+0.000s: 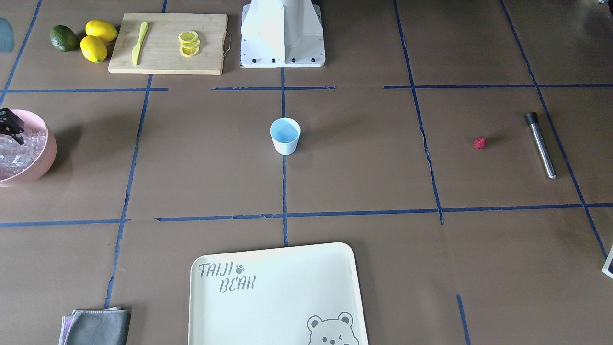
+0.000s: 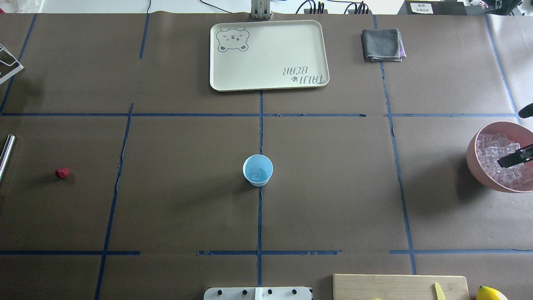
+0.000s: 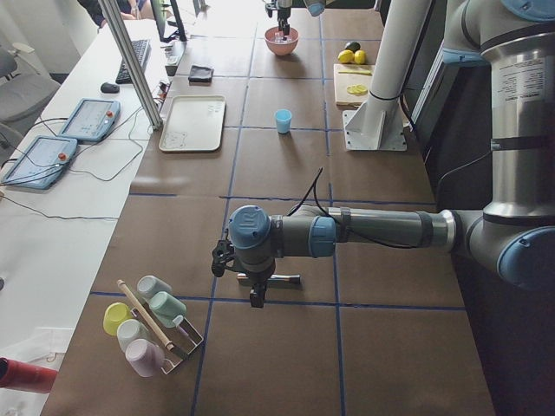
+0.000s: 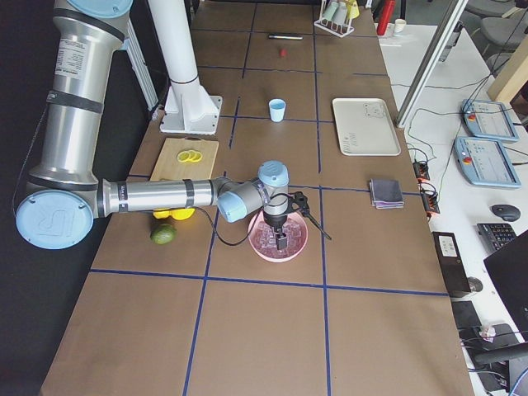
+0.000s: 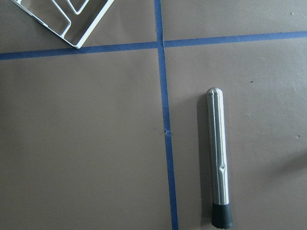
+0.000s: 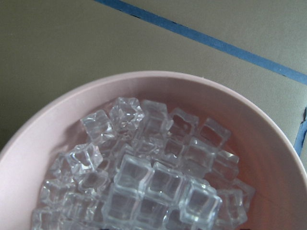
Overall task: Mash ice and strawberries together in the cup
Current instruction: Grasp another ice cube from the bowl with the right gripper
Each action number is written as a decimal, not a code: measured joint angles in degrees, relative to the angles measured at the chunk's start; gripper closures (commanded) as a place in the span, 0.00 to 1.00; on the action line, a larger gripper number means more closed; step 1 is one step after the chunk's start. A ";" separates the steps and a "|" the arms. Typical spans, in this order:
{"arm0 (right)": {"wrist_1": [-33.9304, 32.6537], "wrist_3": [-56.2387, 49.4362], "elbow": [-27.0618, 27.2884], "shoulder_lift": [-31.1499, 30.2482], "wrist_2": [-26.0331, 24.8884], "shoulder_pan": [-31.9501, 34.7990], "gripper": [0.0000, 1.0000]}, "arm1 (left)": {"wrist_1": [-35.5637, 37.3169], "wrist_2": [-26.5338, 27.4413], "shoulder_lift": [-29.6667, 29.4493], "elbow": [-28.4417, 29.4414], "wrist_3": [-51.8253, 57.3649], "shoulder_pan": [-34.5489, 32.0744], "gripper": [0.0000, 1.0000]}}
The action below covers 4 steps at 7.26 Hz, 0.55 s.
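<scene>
The pale-blue cup stands upright at the table's middle with one clear ice cube in it. The tiny red raspberry lies on the table far to the robot's left, next to a steel muddler. My left gripper hangs over the muddler; it is open. My right gripper hangs low over the pink bowl, which holds several ice cubes. Its jaws are only partly in view; they are open, but I cannot tell whether they are moving.
A wooden cutting board with lemon slices and a yellow knife lies near the robot's base, with lemons and a lime beside it. A cream tray, a grey cloth and a cup rack are further off.
</scene>
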 measured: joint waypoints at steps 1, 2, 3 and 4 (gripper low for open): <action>0.01 0.01 0.07 -0.17 0.10 0.00 0.15 | -0.02 0.00 -0.01 0.00 0.00 0.00 0.00; 0.01 0.01 0.13 -0.48 0.18 0.00 0.18 | -0.02 -0.01 -0.05 0.00 0.00 0.00 0.00; 0.01 -0.03 0.15 -0.87 0.24 0.00 0.27 | -0.05 0.00 -0.06 0.00 0.00 0.00 0.00; 0.01 -0.08 0.20 -1.21 0.36 0.00 0.41 | -0.06 -0.01 -0.03 0.00 0.00 0.00 0.00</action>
